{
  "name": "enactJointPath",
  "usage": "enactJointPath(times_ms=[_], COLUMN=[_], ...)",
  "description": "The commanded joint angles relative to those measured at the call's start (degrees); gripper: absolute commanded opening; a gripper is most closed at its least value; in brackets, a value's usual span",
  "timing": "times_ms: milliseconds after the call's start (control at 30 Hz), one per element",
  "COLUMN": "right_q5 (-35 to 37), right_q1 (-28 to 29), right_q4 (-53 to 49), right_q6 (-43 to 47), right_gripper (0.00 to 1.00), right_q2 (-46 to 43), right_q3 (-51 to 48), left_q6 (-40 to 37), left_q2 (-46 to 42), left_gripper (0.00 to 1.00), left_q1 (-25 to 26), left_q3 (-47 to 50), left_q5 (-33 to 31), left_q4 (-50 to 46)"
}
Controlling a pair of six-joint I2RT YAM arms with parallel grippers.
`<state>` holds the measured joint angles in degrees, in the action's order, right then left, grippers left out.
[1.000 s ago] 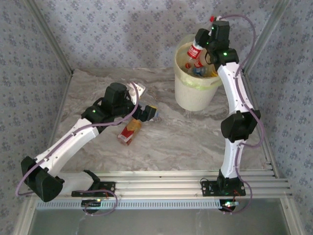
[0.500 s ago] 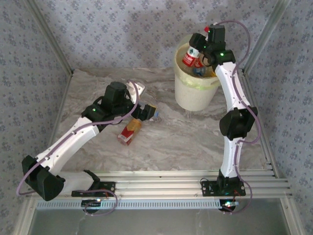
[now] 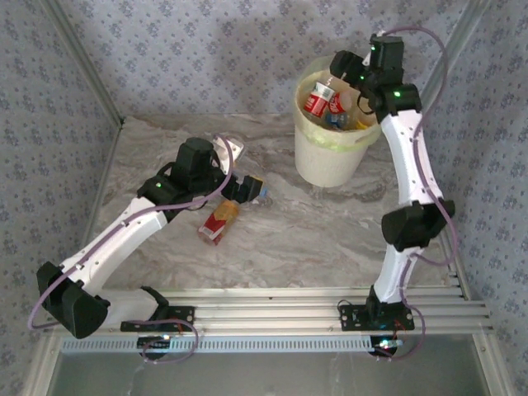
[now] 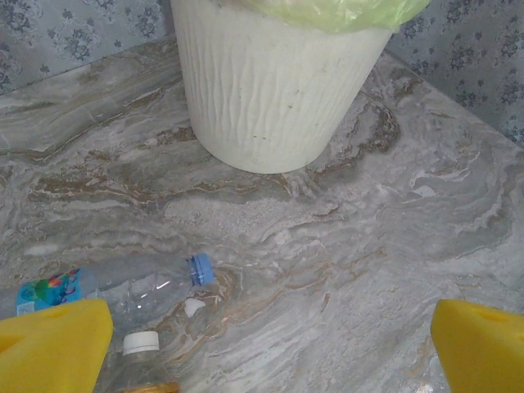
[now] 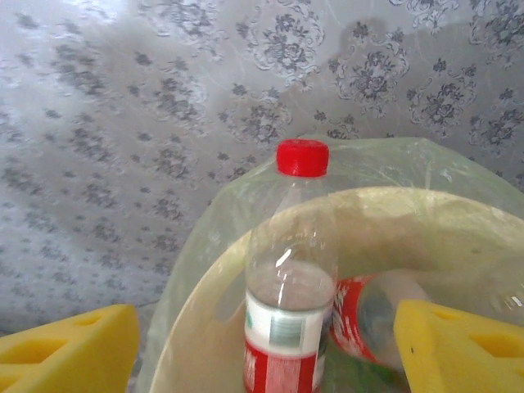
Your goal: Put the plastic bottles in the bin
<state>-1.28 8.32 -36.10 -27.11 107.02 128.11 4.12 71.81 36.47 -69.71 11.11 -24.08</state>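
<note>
We see the grey marbled table carrying the large round cream-white bin, lined with a pale yellow-green bag, with plastic bottles inside it. Over its mouth our right gripper is released, its yellow fingers spread clear of the clear red-capped, red-labelled bottle between them. Our left gripper hangs spread wide above a clear blue-capped bottle and a white-capped bottle on the table near the bin.

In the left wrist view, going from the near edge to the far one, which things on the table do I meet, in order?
White-capped bottle → blue-capped bottle lying on its side → bin with its yellow-green bag.
</note>
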Motion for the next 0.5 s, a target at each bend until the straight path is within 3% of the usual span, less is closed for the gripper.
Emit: enactJointPath(times_ms=[0, 333, 467], right_q5=[-4.2, -13.4, -18.5], right_q1=[0.3, 2.4, 2.4], right_q4=[0.1, 3.7, 2.3], right_q6=[2.3, 0.1, -0.8], right_gripper=[0.86, 1.00, 1.00], right_q2=[-8.9, -37.9, -47.0], right_q3=[-7.1, -40.1, -49.4], left_q6=[0.2, -1.3, -1.7], left_q2=[0.5, 2.1, 3.3], left_gripper=[1.00, 1.00, 1.00], left_q1=[-0.6, -0.9, -0.8], left_q3=[-2.2, -2.7, -3.3], left_q5=[0.8, 0.0, -0.5], left_q4=[-0.4, -1.9, -4.0])
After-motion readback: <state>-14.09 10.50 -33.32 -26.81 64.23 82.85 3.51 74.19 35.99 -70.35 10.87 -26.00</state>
